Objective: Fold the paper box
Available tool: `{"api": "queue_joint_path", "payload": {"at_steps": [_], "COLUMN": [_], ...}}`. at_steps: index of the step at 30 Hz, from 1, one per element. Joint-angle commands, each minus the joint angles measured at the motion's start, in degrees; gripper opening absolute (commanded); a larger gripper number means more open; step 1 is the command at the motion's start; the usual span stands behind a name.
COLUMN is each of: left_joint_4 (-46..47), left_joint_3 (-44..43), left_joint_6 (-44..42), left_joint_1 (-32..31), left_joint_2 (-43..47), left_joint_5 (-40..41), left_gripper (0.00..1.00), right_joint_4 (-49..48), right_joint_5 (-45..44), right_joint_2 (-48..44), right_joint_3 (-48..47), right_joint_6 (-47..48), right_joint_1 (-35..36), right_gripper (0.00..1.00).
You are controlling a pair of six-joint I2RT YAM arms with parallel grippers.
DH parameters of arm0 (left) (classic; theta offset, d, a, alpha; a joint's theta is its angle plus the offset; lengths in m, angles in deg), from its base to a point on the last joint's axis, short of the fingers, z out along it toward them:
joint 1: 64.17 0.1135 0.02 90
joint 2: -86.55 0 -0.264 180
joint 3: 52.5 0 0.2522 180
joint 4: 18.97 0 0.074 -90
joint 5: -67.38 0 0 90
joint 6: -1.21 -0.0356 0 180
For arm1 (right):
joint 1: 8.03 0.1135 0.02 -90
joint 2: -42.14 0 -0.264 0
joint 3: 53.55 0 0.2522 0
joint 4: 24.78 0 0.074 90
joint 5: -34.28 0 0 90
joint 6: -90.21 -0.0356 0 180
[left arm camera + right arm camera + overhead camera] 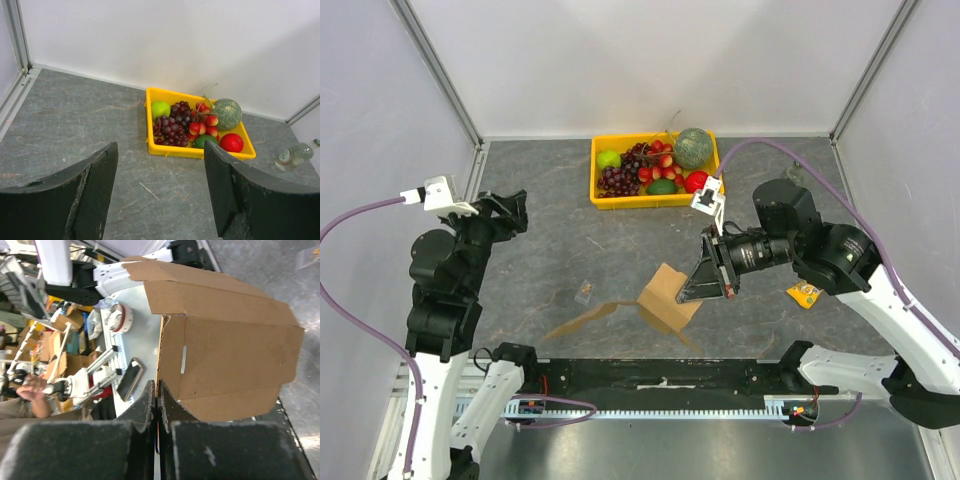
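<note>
The paper box hangs part-unfolded in the air above the near centre of the worktop. The right gripper has its fingers closed on one panel's edge and holds it raised, apparently to form a wall. The left gripper hangs well clear, fingers spread and empty. No writing shows on the cardboard.

**Left gripper open, right gripper clamped**

Left arm is folded upright at the left side. The left gripper points away from the bases, jaws wide apart and holding nothing. Right arm reaches in toward centre. The right gripper is closed tight on an edge of the paper box.
</note>
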Motion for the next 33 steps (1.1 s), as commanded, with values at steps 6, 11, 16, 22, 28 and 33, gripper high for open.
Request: {"api": "queue_joint_path", "payload": {"at_steps": [6, 11, 16, 22, 28, 33], "left_joint_4": [-0.23, -0.23, 0.12, 1.0, 1.97, 3.11], "left_joint_3": [-1.21, -0.68, -0.07, 0.9, 1.95, 3.54], "left_joint_6": [-2.11, -2.55, -3.25, -3.69, -4.57, -4.22], "left_joint_1": [0.23, 0.14, 0.23, 0.23, 0.23, 0.23], "left_joint_2": [-2.15, -2.59, -3.29, -3.91, -4.7, -5.05], "left_joint_5": [-0.99, -1.6, -1.78, -1.87, -2.22, -3.1], "left_gripper": [0.75, 0.75, 0.75, 0.75, 0.75, 0.75], "right_joint_4": [-10.77, -12.81, -11.06, -0.88, 3.18, 3.98], "right_joint_5": [9.04, 12.2, 10.29, -7.34, -24.77, -32.07], "right_joint_2": [-0.87, 0.71, 3.34, 8.18, 9.94, 10.29], "right_joint_3": [11.22, 14.39, 15.54, 9.49, 6.75, 5.79], "right_joint_6": [-12.08, -12.8, -9.73, 0.28, 6.27, 8.56], "right_joint_1": [-1.73, -8.05, -13.77, -15.36, -15.45, -15.45], "right_gripper": [0.0, 0.0, 0.05, 0.19, 0.29, 0.51]}}
